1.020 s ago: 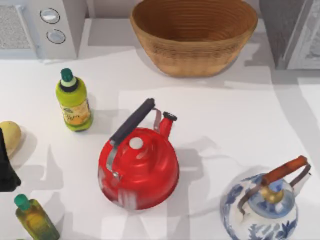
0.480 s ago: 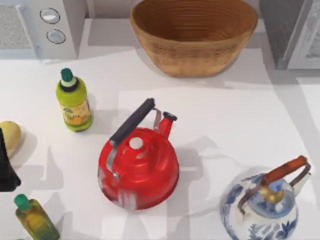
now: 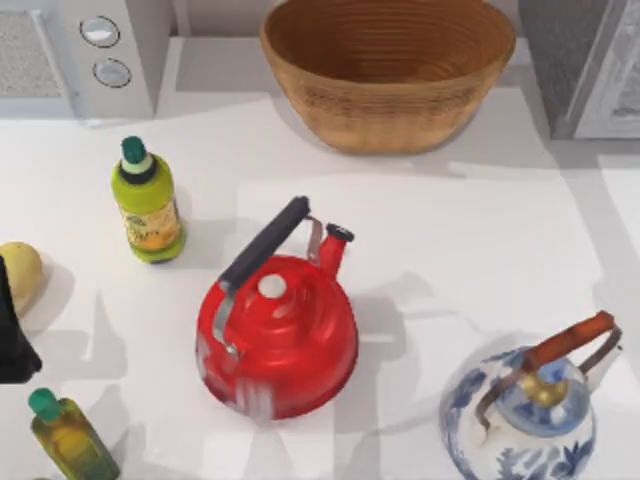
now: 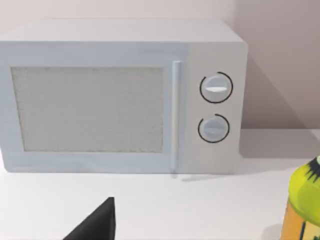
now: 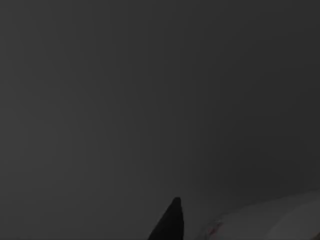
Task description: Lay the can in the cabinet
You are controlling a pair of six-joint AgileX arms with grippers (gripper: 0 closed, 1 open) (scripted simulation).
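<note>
– Table (image 3: 450,230) first, then the big units: what is seen from above?

– A white surface is seen. The cabinet (image 3: 575,50) is set at its far right corner, with the dark speckled inside exposed and the white framed door swung out beside it. A microwave (image 4: 120,100) with two round knobs is placed at the far left corner, and a woven basket (image 3: 390,75) is stood between the two.

– And the smaller pieces?

– A red kettle (image 3: 278,335) with a black handle is stood upright near the middle. A blue-and-white kettle (image 3: 520,420) with a brown handle is found at the near right. A yellow-green bottle (image 3: 147,205) with a green cap is stood left of the red kettle, well apart from it. A second bottle (image 3: 68,440) is cut off at the near left corner, and a pale yellow lump (image 3: 20,272) is seen at the left edge.

– How are the arms placed?

– The left arm (image 3: 14,330) is parked at the left edge, with the left gripper (image 4: 97,225) faced towards the microwave. Whether its jaws are apart or together cannot be told.

– And the right gripper (image 5: 171,222)?

– The right wrist view is dark, so the state of those jaws cannot be told either.

– Where is the can?

– Its place cannot be told.
</note>
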